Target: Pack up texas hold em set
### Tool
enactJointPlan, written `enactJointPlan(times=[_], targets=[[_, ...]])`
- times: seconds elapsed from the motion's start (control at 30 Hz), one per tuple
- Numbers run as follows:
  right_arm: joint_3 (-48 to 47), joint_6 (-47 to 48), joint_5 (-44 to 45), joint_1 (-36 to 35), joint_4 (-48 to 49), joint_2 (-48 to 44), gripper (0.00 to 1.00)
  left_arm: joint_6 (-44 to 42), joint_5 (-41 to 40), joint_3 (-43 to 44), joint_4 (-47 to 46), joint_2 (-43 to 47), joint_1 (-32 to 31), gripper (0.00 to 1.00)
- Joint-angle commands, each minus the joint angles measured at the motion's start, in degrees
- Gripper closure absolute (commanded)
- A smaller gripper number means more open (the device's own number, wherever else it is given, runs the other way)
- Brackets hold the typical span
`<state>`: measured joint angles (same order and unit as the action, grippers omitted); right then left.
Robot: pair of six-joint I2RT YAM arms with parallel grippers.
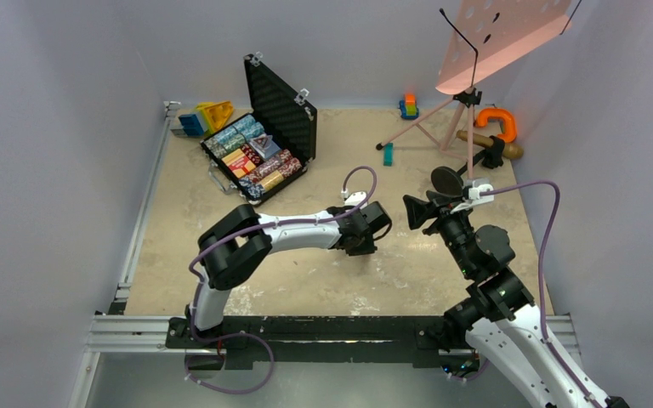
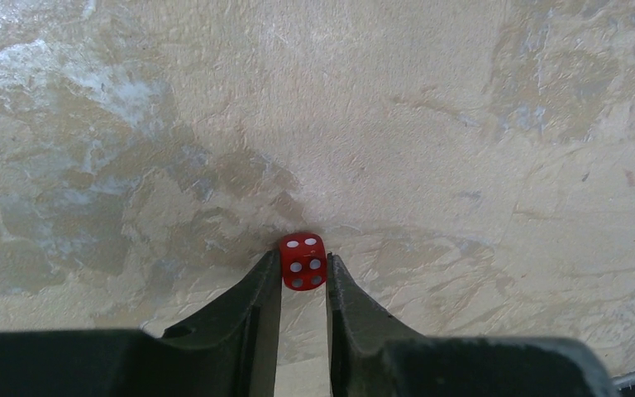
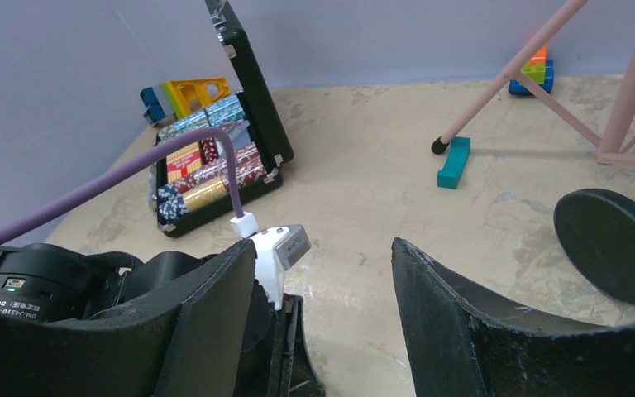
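Beige mottled surface (image 1: 349, 289), enclosed by plain pale walls (image 1: 51, 170) on three sides, with a metal rail (image 1: 140, 221) along its left edge. The middle and near part lies bare around both arms. Pink music stand (image 1: 493, 34) at the far right, its tripod legs spread over that corner. Black briefcase (image 1: 282, 106) near the far left corner, lid raised upright with the foam lining facing the arms. Its tray holds chip stacks (image 1: 276, 166) and an orange-red card box (image 1: 240, 159). Blue and yellow toy blocks (image 1: 206, 116) sit just behind it, at the wall. Right gripper (image 3: 322, 244) is held above the centre-right, jaws wide apart and holding nothing. Left gripper (image 2: 303, 269) points down at mid-surface, jaws closed onto a red die (image 2: 303, 260) at their tips, well apart from the briefcase. Teal block (image 1: 388, 154) lies near a stand leg.
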<state>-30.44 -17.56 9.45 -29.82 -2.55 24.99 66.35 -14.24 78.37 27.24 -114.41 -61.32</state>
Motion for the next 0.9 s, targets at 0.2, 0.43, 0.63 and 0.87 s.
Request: enactJointPlan(times=[0.2,0.43,0.63,0.87], targets=[[0.4,-0.6,0.5,0.2,1.5,-0.3,0.35,-4.0,-2.8,-5.2,0.7,10.2,5.2,1.00],[0.3,-0.6,0.9,0.2,1.5,0.1,0.35,-14.5,-4.8,-11.7,4.3,23.4,19.9,1.00],[0.2,-0.5,1.1,0.2,1.3,0.5,0.35,-26.0,-2.5,-5.0,5.6,21.7,35.4,1.00],[0.3,-0.2,2.6,0.2,1.2,0.8,0.35,-30.9,1.4,12.2,7.4,8.8,46.4,1.00]])
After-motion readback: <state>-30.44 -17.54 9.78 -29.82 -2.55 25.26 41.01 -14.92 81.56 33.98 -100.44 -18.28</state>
